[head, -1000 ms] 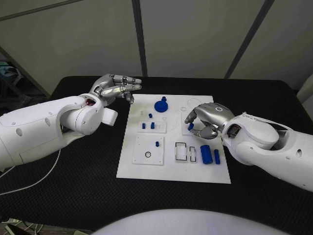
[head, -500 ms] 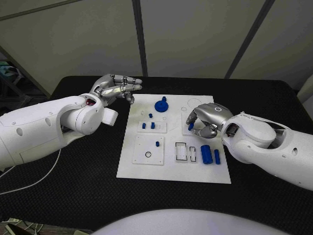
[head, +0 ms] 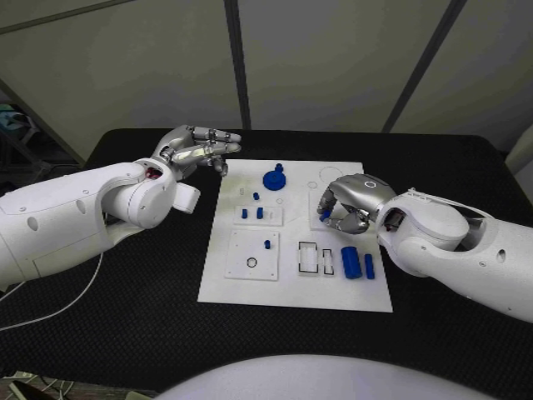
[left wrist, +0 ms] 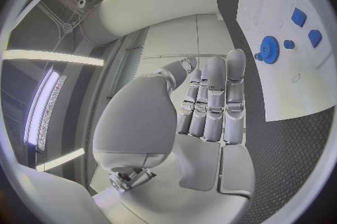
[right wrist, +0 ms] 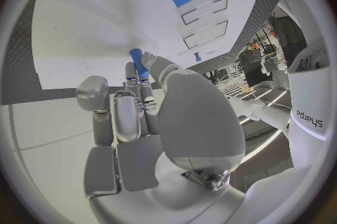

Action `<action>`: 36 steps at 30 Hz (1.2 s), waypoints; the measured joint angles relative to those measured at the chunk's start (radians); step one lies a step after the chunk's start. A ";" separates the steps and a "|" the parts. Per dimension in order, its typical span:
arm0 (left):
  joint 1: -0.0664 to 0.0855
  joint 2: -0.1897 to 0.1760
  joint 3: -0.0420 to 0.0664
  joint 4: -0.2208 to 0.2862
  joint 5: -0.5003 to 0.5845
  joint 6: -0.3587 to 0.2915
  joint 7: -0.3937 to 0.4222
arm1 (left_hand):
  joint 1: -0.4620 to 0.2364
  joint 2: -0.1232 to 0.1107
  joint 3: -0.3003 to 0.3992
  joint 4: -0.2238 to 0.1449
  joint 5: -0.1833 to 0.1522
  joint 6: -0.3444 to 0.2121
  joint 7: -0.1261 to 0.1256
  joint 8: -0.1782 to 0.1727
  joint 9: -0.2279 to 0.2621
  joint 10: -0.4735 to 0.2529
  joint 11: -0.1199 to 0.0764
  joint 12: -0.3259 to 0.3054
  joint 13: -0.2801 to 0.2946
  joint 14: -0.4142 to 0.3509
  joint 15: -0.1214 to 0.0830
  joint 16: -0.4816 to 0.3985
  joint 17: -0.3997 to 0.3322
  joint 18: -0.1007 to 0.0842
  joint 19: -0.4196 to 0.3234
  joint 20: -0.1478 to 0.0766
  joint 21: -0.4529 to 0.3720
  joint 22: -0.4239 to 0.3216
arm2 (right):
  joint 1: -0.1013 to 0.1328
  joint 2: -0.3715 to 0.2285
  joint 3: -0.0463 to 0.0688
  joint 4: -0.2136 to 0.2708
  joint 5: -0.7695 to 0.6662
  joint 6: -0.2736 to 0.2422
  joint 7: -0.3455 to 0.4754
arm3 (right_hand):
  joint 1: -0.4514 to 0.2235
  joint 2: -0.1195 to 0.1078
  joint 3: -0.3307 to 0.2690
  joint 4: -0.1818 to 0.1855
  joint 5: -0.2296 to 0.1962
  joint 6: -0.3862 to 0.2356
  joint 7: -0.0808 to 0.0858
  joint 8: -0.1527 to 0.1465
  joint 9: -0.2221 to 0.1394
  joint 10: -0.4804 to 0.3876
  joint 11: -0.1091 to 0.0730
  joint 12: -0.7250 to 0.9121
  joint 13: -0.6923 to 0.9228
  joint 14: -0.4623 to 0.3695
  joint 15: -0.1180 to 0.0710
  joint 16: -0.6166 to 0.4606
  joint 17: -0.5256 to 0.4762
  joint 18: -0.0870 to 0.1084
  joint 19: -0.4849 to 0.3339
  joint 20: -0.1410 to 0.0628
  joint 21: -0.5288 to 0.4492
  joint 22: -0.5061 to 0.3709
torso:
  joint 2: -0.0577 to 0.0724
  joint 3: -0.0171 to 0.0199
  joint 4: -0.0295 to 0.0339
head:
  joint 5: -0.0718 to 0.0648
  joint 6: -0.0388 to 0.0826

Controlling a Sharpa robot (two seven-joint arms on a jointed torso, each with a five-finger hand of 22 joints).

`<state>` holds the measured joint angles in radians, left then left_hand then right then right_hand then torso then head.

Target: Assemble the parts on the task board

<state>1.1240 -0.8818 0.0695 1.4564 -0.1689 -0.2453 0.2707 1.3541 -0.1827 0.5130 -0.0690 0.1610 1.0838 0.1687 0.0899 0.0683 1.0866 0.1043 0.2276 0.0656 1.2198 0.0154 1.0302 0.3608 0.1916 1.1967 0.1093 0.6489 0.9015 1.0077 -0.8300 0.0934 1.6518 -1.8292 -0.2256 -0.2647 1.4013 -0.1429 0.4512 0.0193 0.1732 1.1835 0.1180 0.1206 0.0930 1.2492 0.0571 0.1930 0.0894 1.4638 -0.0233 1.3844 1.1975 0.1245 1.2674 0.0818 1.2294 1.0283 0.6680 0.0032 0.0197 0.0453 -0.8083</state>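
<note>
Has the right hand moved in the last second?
Barely. In the head view the right hand has crept slightly toward the far edge of the white board, staying over the same spot, fingers on a small blue part.

One white task board (head: 293,287) on the black table (head: 122,308). Blue parts on the board: one gear (head: 274,179) at its far middle, about four small pegs (head: 260,213) left of centre, two cylinders (head: 351,262) near its right edge, one small piece (head: 326,214) at the right hand (head: 348,204). Two hands; the left hand (head: 197,150) is off the board's far-left corner.
</note>
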 measured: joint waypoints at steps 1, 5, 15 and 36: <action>0.000 0.000 0.000 0.000 0.000 0.000 0.000 | 0.000 0.000 0.000 0.000 0.000 0.001 0.001 0.000 0.000 0.000 0.000 0.000 0.000 0.000 0.000 0.000 0.000 0.000 0.000 0.000 0.000 0.000 | 0.000 0.000 0.000 0.001 0.000 0.000 -0.001 | -0.001 0.002 0.000 0.000 0.000 0.001 -0.001 0.002 0.000 0.000 0.000 0.000 0.000 0.002 -0.003 0.002 0.000 0.000 0.002 -0.002 0.001 0.001 | 0.000 0.0000 0.0000 | 0.000 0.000; 0.000 0.000 0.000 -0.001 0.000 0.001 0.000 | 0.000 0.000 0.000 0.000 0.000 0.001 0.001 0.000 0.000 0.000 0.000 0.000 0.000 0.000 0.000 0.000 0.000 0.000 0.000 0.000 0.000 0.000 | -0.001 -0.001 -0.001 0.005 0.002 -0.004 -0.006 | 0.011 0.016 -0.001 -0.001 -0.014 0.001 -0.001 0.003 0.000 0.000 0.000 0.000 0.002 0.003 -0.004 0.004 0.003 0.000 0.005 -0.005 0.001 0.003 | 0.000 0.0000 0.0000 | -0.001 0.000; 0.000 0.002 0.000 -0.007 0.000 0.002 -0.001 | 0.000 0.000 0.000 0.000 0.000 0.001 0.001 0.000 0.000 0.000 0.000 0.000 0.000 0.000 0.000 0.000 -0.001 0.000 0.000 0.000 0.000 0.000 | -0.002 -0.027 0.027 0.089 0.012 -0.032 -0.016 | 0.012 0.018 0.013 -0.018 -0.022 0.007 -0.002 0.003 0.001 0.004 0.003 -0.008 0.008 0.003 -0.004 0.008 0.007 0.000 0.005 -0.005 0.008 0.010 | 0.000 0.0007 0.0005 | 0.004 -0.001; -0.001 0.023 0.000 -0.018 0.000 0.005 -0.003 | 0.000 0.000 0.000 0.000 0.000 0.001 0.001 0.000 0.000 0.000 0.000 0.000 0.000 0.000 0.000 0.000 -0.001 0.000 0.000 0.000 0.000 0.000 | -0.001 0.129 0.019 0.143 0.108 -0.064 0.021 | 0.016 0.013 0.021 -0.027 -0.003 0.008 -0.001 0.000 0.002 0.007 0.007 -0.014 0.009 0.003 -0.004 0.008 0.004 0.000 0.005 -0.005 0.008 0.010 | -0.001 -0.0012 0.0035 | 0.021 -0.009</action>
<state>1.1234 -0.8590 0.0694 1.4388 -0.1688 -0.2407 0.2680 1.3542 -0.1827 0.5130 -0.0690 0.1610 1.0846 0.1695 0.0899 0.0683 1.0866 0.1043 0.2276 0.0656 1.2198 0.0155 1.0303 0.3601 0.1916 1.1967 0.1093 0.6489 0.9015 1.0065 -0.7013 0.1126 1.7952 -1.7216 -0.2901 -0.2437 1.4178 -0.1297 0.4722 -0.0074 0.1704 1.1912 0.1165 0.1208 0.0946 1.2565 0.0640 0.1794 0.0988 1.4669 -0.0271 1.3919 1.2017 0.1244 1.2725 0.0766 1.2372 1.0383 0.6672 0.0020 0.0232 0.0662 -0.8173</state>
